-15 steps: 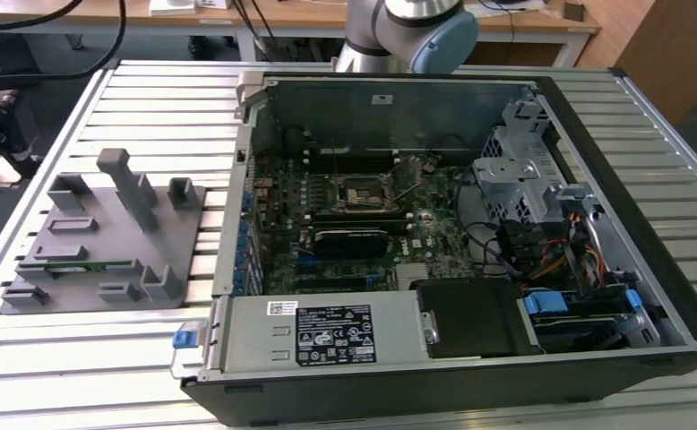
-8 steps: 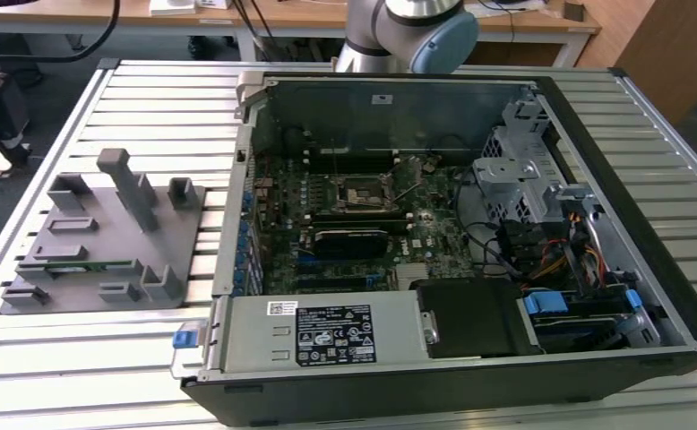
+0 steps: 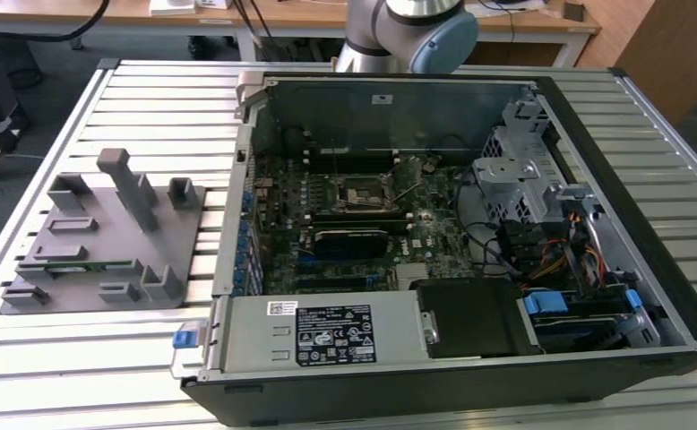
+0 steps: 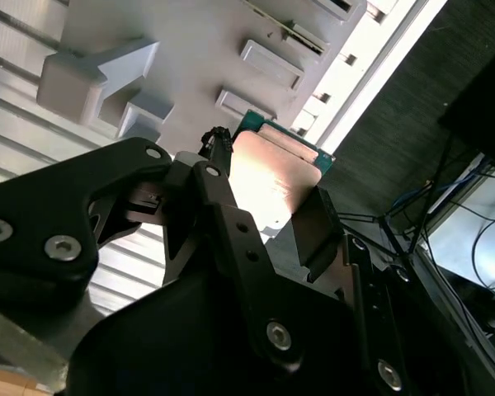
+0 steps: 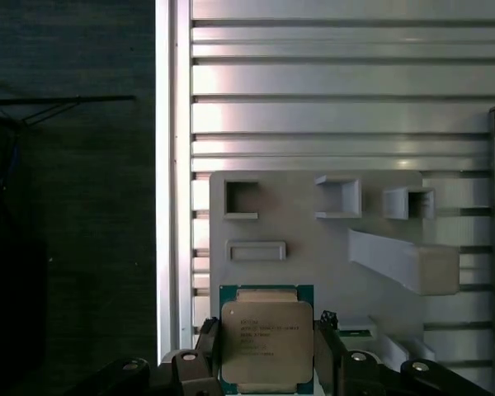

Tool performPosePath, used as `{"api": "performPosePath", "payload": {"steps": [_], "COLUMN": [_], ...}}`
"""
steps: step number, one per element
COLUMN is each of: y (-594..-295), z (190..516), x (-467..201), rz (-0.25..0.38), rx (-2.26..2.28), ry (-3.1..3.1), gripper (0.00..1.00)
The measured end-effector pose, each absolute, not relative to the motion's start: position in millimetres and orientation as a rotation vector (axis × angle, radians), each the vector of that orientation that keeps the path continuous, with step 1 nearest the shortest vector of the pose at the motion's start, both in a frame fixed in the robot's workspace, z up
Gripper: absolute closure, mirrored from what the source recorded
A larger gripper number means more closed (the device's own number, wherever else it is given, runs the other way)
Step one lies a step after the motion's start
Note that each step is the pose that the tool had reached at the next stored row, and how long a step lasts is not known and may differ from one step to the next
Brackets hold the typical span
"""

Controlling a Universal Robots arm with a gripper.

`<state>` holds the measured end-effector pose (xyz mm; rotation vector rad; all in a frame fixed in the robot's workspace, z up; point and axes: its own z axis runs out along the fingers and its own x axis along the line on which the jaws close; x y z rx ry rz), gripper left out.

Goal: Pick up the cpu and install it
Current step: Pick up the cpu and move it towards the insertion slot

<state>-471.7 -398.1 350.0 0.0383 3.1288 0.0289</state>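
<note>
– Since you ask how far along I am, I'd call it roughly half: the cpu sits clamped in the pincer, a finger pressed to each of two opposite edges, silvery top facing the first wrist camera.

– Is it clear of its holder?

– I judge so. In both wrist views the grey tray lies well behind the chip, with the slatted worktop beyond. So the chip seems to hang above the tray and not in one of its pockets.

– And the place it goes?

– In the exterior view the open computer case lies on the worktop, with the tray at nine o'clock from it. The socket sits near the middle of the motherboard, at about eleven o'clock from the black box in the case's near corner. The socket looks dark inside its metal frame, so I take it as unfilled. I can't tell whether its retaining frame is up or down.

– So what's the tally?

– The pick-up looks done. The install is not: the chip is over the tray, well apart from the socket. The arm rises at twelve o'clock from the case.
</note>
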Motion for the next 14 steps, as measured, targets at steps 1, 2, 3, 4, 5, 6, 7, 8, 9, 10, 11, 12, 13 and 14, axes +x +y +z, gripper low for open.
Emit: {"api": "performPosePath", "payload": {"steps": [1,2,3,4,5,6,7,8,9,10,11,12,13,14], "y": [-398.0,-397.9,-397.9,-397.8,-397.7,-397.6,-397.6,-397.5,-397.4,-397.3,-397.3,-397.2,-397.1,-397.1], "z": [352.6,354.9,357.1,359.4,361.7,364.1,366.4,368.8,371.5,374.5,377.3,380.2,383.1,386.1], "x": [-471.7,-471.7,-471.7,-471.7,-471.7,-471.7,-471.7,-471.7,-471.7,-471.7,-471.7,-471.7,-471.7,-471.7], "rz": [0.029,0.029,0.029,0.029,0.029,0.029,0.029,0.029,0.029,0.029,0.029,0.029,0.029,0.029], "rx": [0.038,0.038,0.038,0.038,0.038,0.038,0.038,0.038,0.038,0.038,0.038,0.038,0.038,0.038], "ry": [3.129,3.129,3.129,3.129,3.129,3.129,3.129,3.129,3.128,3.128,3.128,3.128,3.128,3.128], "gripper": [0.46,0.46,0.46,0.46,0.46,0.46,0.46,0.46,0.46,0.46,0.46,0.46,0.46,0.46]}}
